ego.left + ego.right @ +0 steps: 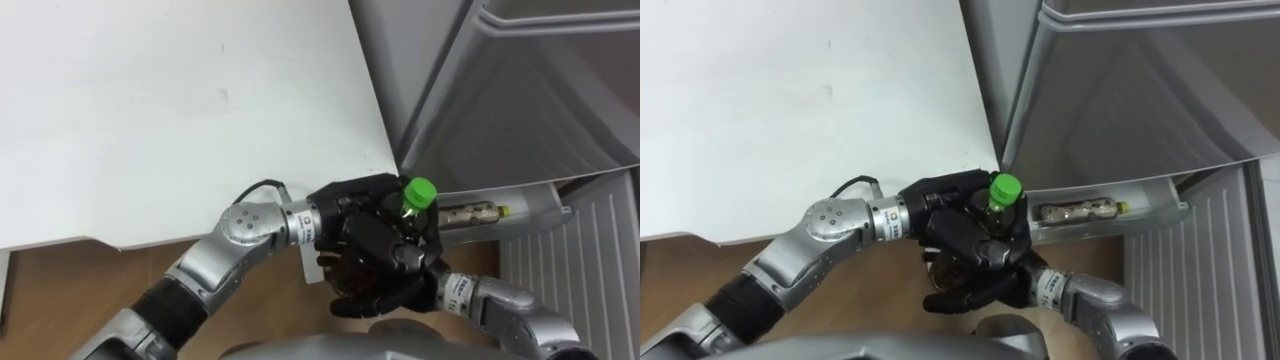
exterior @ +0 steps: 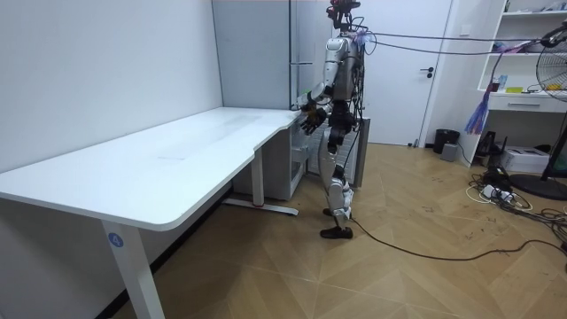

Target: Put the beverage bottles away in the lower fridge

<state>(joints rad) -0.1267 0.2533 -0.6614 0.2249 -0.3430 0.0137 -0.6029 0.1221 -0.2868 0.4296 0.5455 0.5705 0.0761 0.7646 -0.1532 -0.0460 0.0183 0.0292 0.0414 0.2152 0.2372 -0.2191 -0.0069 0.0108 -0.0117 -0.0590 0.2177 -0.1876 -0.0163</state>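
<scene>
Beside the white tabletop's point(image 1: 150, 120) corner, the left hand point(image 1: 345, 205) reaches in from the left with its fingers curled round the upper part of the green-capped bottle point(image 1: 419, 192). The bottle is upright in front of the robot's chest. The right hand point(image 1: 385, 262) comes up from the lower right and is still open by the bottle's lower body, so only the left hand is clamped on it so far. The main risk, as I judge it, is one hand letting go before the other's hold is secure, so that the bottle slips to the floor. Farther right, the door shelf point(image 1: 530, 205) already carries a lying bottle point(image 1: 470, 212). A careless swing could knock the shelf edge or the grey fridge point(image 1: 520, 100).
</scene>
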